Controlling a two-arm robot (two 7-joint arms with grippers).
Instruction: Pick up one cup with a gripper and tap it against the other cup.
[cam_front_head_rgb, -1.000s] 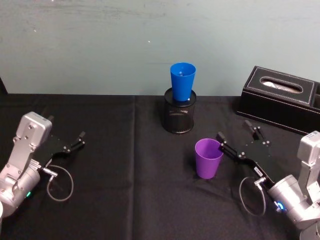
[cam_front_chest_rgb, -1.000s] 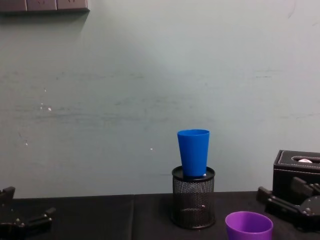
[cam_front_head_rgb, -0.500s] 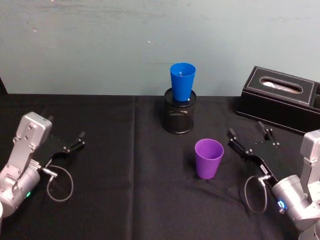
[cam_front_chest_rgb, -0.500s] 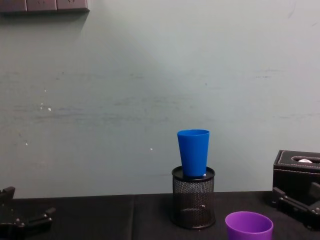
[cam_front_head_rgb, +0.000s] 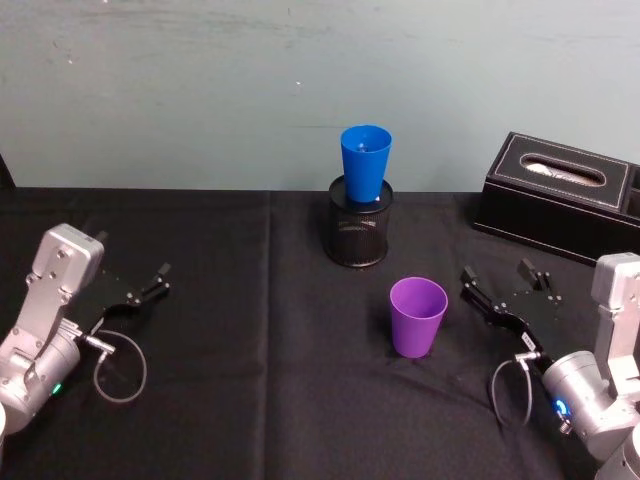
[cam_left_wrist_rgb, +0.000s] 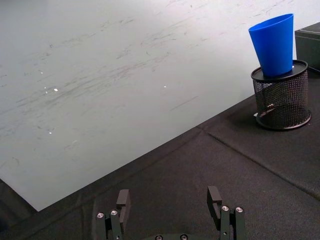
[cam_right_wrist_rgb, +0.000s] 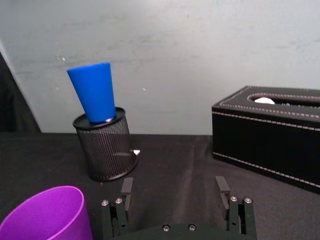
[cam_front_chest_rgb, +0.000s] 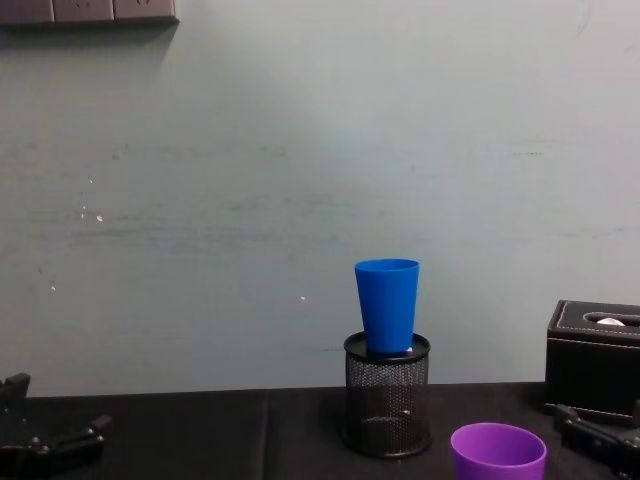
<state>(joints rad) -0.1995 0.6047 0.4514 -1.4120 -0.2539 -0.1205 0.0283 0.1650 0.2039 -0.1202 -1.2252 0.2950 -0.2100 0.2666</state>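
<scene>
The short purple cup (cam_front_head_rgb: 417, 317) (cam_right_wrist_rgb: 47, 212) (cam_front_chest_rgb: 498, 452) stands upright on the black cloth, in front of the mesh holder. The tall blue cup (cam_front_head_rgb: 365, 163) (cam_left_wrist_rgb: 273, 45) (cam_right_wrist_rgb: 95, 92) (cam_front_chest_rgb: 388, 305) sits upright on the flat top of the black mesh holder (cam_front_head_rgb: 359, 232) (cam_right_wrist_rgb: 106, 146). My right gripper (cam_front_head_rgb: 496, 272) (cam_right_wrist_rgb: 174, 186) is open and empty, low over the cloth a short gap to the right of the purple cup. At the far left, my left gripper (cam_front_head_rgb: 132, 254) (cam_left_wrist_rgb: 168, 195) rests open and empty, well away from both cups.
A black tissue box (cam_front_head_rgb: 560, 195) (cam_right_wrist_rgb: 270, 135) (cam_front_chest_rgb: 595, 350) stands at the back right, behind the right gripper. A cable loop (cam_front_head_rgb: 120, 365) hangs by the left arm. Black cloth (cam_front_head_rgb: 250, 330) covers the table, with a pale green wall behind.
My right gripper has drawn back to the right, away from the purple cup's rim, still open. Both cups and the left arm have stayed put.
</scene>
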